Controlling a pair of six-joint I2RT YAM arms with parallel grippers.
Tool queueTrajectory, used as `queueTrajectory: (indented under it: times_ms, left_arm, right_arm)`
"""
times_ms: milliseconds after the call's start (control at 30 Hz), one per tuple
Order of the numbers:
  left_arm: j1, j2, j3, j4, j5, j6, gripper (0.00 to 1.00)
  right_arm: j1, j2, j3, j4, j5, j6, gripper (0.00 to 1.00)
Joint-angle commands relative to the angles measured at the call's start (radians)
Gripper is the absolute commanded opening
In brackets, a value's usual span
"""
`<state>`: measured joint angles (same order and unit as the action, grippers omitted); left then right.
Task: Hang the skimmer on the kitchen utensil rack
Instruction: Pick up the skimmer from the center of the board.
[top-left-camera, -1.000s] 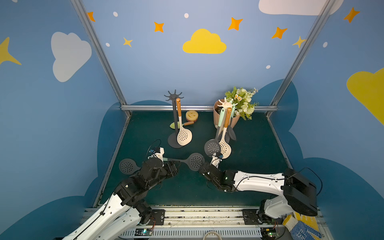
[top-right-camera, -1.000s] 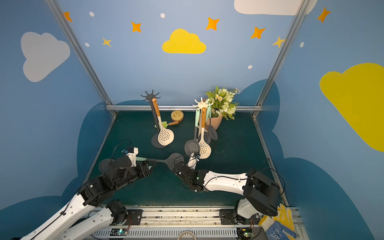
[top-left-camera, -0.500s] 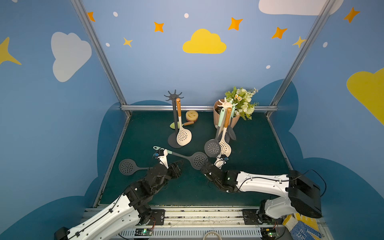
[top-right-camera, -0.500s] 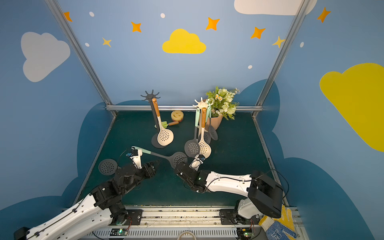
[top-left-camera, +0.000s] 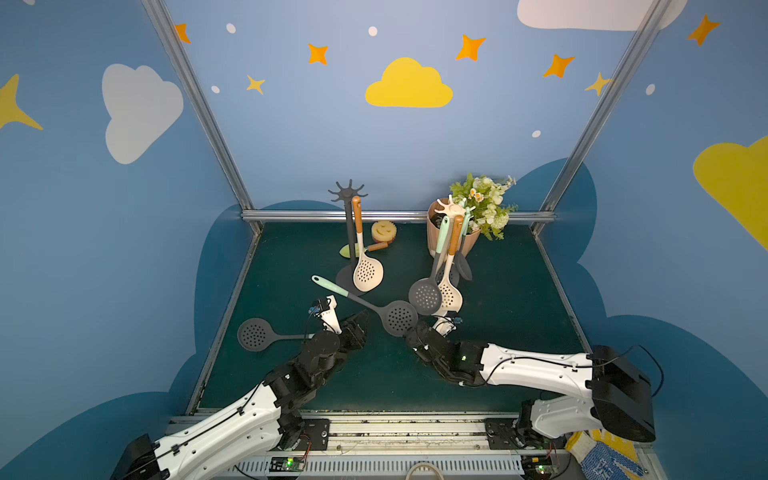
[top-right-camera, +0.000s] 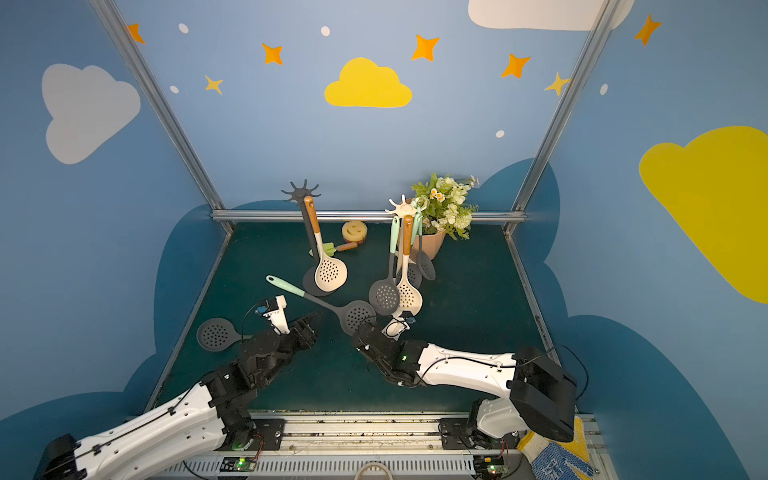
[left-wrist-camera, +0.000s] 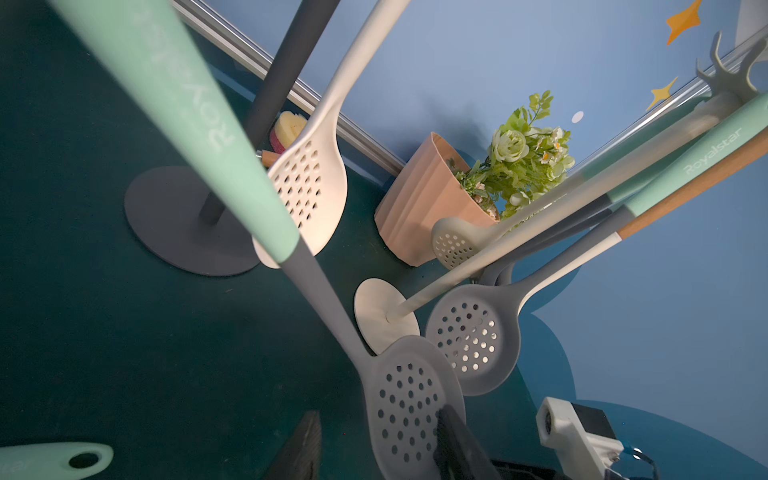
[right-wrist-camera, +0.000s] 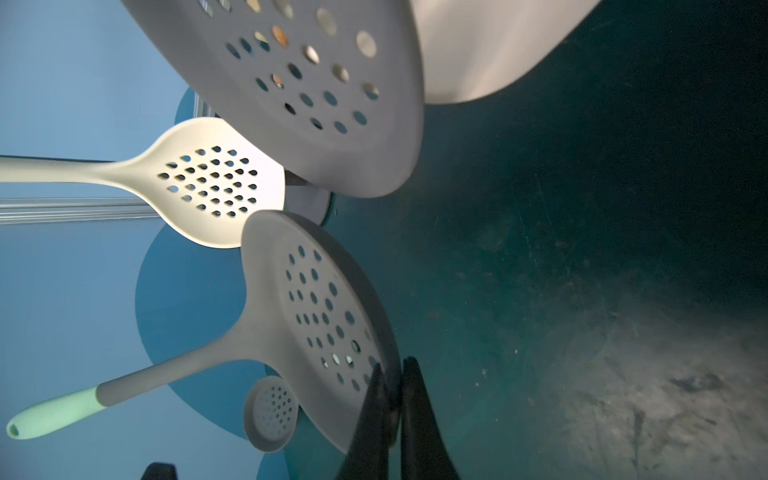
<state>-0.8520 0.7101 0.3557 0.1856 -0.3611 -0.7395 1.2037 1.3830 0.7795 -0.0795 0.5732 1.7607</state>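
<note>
A grey skimmer (top-left-camera: 399, 318) with a mint handle (top-left-camera: 328, 286) hangs tilted above the green floor, handle pointing back left. My right gripper (top-left-camera: 409, 332) is shut on the rim of its perforated head (right-wrist-camera: 324, 307), fingertips pinching the edge (right-wrist-camera: 390, 368). My left gripper (top-left-camera: 361, 322) sits just left of the head, open and holding nothing; in the left wrist view its fingers (left-wrist-camera: 309, 440) stand apart below the head (left-wrist-camera: 411, 407). A dark grey utensil rack (top-left-camera: 348, 195) stands behind, a cream rack (top-left-camera: 453, 208) to its right.
A cream skimmer (top-left-camera: 368, 272) hangs on the dark rack; several skimmers (top-left-camera: 426, 295) hang on the cream rack. Another grey skimmer (top-left-camera: 255, 333) lies on the floor at left. A flower pot (top-left-camera: 469, 243), a smiley sponge (top-left-camera: 383, 230) and a small trowel (top-left-camera: 365, 248) sit at the back.
My left gripper has let go of the mint handle, moved a little right and forward and narrowed its jaws. The skimmer's handle has swung up toward the back left while the right gripper keeps the head.
</note>
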Motion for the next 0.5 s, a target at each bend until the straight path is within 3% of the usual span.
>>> queueTrajectory:
  times_ms: [0,467]
  left_arm:
    - [-0.002,0.021,-0.005,0.090,-0.046,-0.011,0.46]
    - [-0.001,0.114,-0.003,0.286,-0.096,0.050,0.42]
  right_arm:
    - [0.009,-0.036,0.000,0.024,0.001,0.050,0.00]
    - [0.034,-0.060,0.004,0.074,-0.026,0.139,0.00]
